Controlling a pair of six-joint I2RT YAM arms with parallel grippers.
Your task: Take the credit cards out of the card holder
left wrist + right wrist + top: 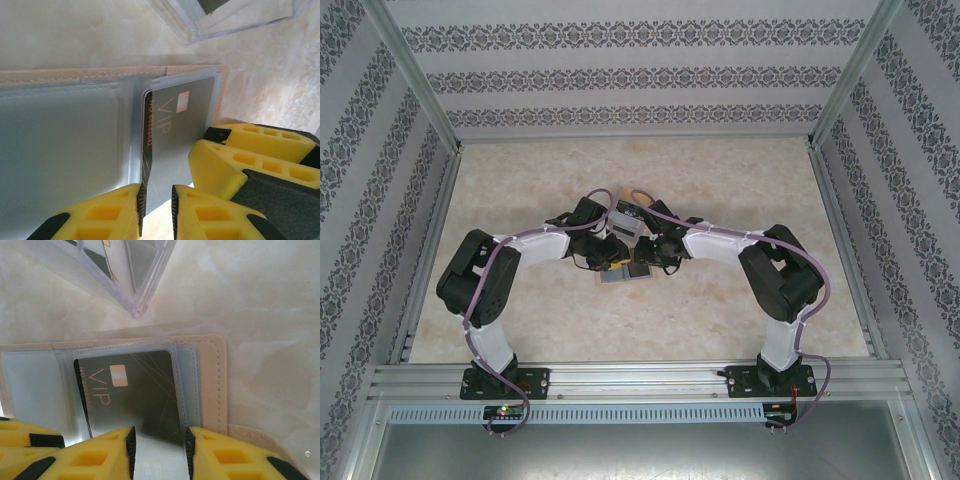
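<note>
Top external | marbled beige tabletop [740,310] | floral-striped walls [620,80] | card holder [617,276], seemingly, mid-table

Left arm [485,285] and right arm [782,285]: white links, black joints, purple cables, black bases on the aluminium rail [640,378]; yellow hollow-celled fingers [105,212], black-lined.

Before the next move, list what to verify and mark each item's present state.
1. Extraction begun: credit card partly out of the card holder's sleeve: ok.
2. Alignment: left hand at the card's near edge: ok.
3. Grip of left hand on the card: cannot tell.
4. Placement: right hand over the card's near end: ok; its grip, cannot tell.
5. Room between hands: not ok, fingers crowd side by side.
6. Obstacles: clear case lies beyond the holder, off the card's way out: ok.
</note>
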